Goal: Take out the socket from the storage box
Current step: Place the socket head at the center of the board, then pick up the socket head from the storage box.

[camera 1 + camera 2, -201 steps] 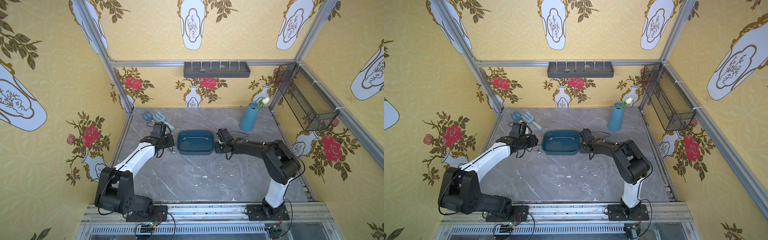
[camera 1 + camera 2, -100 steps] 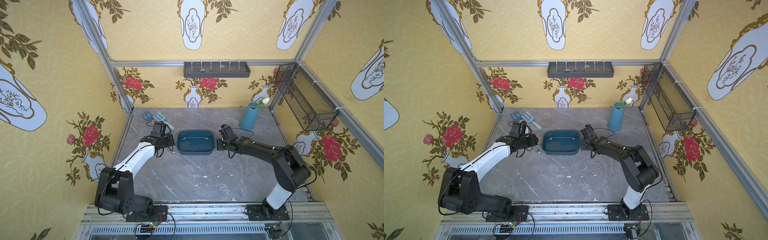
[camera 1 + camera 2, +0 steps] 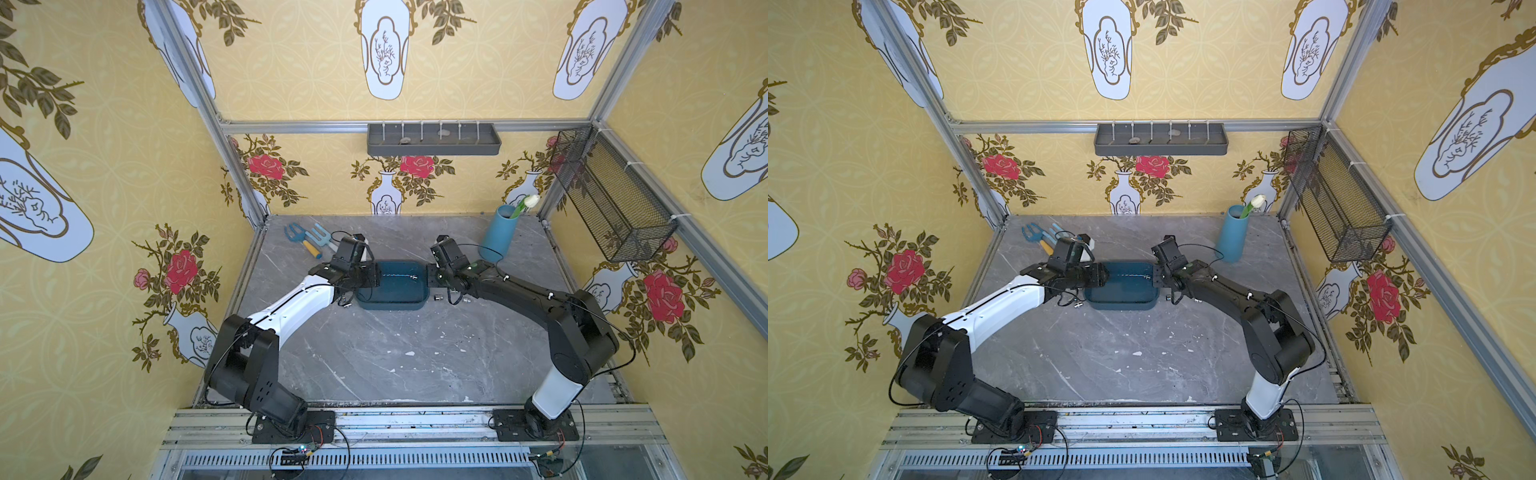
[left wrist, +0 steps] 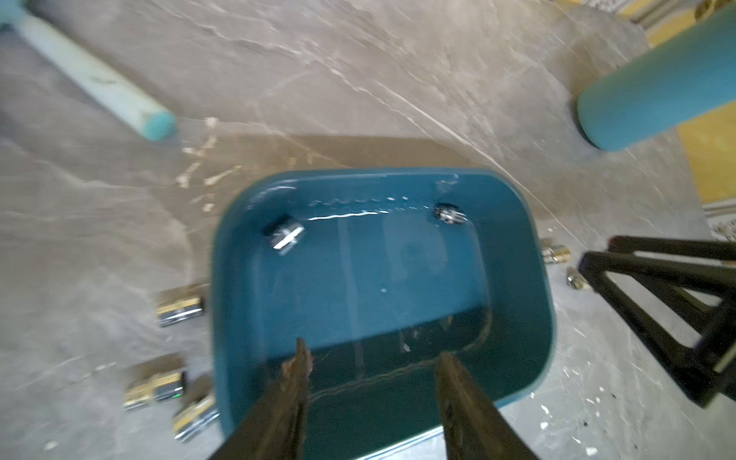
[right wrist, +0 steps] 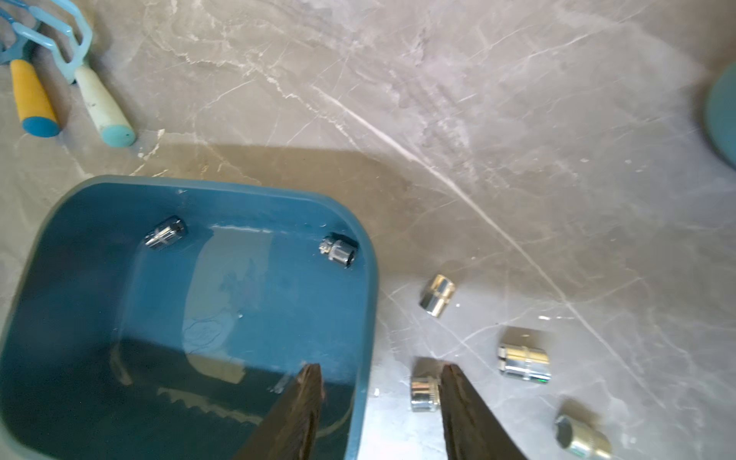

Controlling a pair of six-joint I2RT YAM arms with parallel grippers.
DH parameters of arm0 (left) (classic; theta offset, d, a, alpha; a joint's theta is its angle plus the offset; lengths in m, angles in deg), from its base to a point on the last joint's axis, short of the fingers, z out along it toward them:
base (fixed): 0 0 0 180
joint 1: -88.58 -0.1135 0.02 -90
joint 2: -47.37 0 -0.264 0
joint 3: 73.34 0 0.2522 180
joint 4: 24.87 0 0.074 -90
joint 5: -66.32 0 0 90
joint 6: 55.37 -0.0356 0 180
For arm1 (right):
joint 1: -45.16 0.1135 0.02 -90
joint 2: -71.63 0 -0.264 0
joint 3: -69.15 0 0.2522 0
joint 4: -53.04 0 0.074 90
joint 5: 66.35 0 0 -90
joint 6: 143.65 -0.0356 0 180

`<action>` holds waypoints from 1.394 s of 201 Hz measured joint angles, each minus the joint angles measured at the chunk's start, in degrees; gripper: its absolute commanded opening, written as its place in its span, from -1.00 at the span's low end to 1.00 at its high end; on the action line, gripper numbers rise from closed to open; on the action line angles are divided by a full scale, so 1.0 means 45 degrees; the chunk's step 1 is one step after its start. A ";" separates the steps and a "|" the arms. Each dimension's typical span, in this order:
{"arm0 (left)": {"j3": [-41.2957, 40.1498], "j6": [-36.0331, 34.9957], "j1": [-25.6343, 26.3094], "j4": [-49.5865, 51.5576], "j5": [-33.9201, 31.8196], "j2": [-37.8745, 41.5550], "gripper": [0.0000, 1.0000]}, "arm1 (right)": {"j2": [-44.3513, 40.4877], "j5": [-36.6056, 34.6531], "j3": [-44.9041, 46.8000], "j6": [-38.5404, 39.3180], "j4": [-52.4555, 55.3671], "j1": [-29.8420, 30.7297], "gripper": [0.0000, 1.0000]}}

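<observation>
In both top views, the shallow dark teal plastic storage box (image 3: 392,305) sits in the middle of the grey marble-patterned table (image 3: 395,357). The left gripper (image 3: 371,276) is over the box's left end. The right gripper (image 3: 432,276) is at its right end. From here I cannot tell how either pair of jaws stands. A small chrome far-right socket (image 3: 413,276) glints inside the box. Loose chrome sockets (image 3: 437,297) lie on the table just outside both ends. Two plastic garden hand forks (image 3: 309,241) lie at the far left. A blue cylindrical vase (image 3: 498,237) holding a white tulip stands at the far right.

The left wrist view is blurred. The left gripper (image 4: 373,347) has its jaws spread over the box's interior, with nothing between them. Two sockets are in the box by the far wall. The far-left socket (image 4: 284,235) is near one corner and the far-right socket (image 4: 450,214) is in the other. Three loose sockets lie on the table left of the box, and two lie to its right.

In the right wrist view, the right gripper (image 5: 380,364) also has its jaws spread, pinching nothing. They straddle the box's right end wall. One finger (image 5: 302,406) is over the interior, and the other is over the table, just beside a loose socket. Four loose sockets lie right of the box. Both sockets in the box are visible here too.
</observation>
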 measured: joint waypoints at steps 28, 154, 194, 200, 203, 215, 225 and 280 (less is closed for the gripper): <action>0.0583 0.0000 0.0481 -0.0267 0.0063 -0.1195 0.15 | 0.0316 0.0330 -0.0282 -0.0321 0.0015 0.0019 0.06; 0.2453 0.2113 0.0690 0.0636 -0.3599 -0.4614 0.34 | 0.1258 0.0792 -0.0835 -0.0695 -0.0073 -0.0131 0.08; 0.3065 0.2798 0.0690 0.0826 -0.4444 -0.5202 0.34 | 0.1413 0.0806 -0.0831 -0.0695 -0.0131 -0.0199 0.08; 0.3123 0.2914 0.0690 0.0879 -0.4556 -0.5260 0.34 | 0.1443 0.0835 -0.0831 -0.0695 -0.0155 -0.0199 0.08; 0.3157 0.2943 0.0690 0.0908 -0.4600 -0.5285 0.34 | 0.1457 0.0879 -0.0826 -0.0695 -0.0165 -0.0199 0.08; 0.3313 0.3060 0.0690 0.1015 -0.4823 -0.5445 0.34 | 0.1511 0.0928 -0.0806 -0.0695 -0.0214 -0.0199 0.07; 0.3439 0.3186 0.0685 0.1141 -0.4974 -0.5561 0.34 | 0.1530 0.0933 -0.0782 -0.0695 -0.0306 -0.0199 0.06; 0.3759 0.3478 0.0680 0.1409 -0.5615 -0.5960 0.35 | 0.1559 0.0986 -0.0656 -0.0656 -0.0515 -0.0214 -0.07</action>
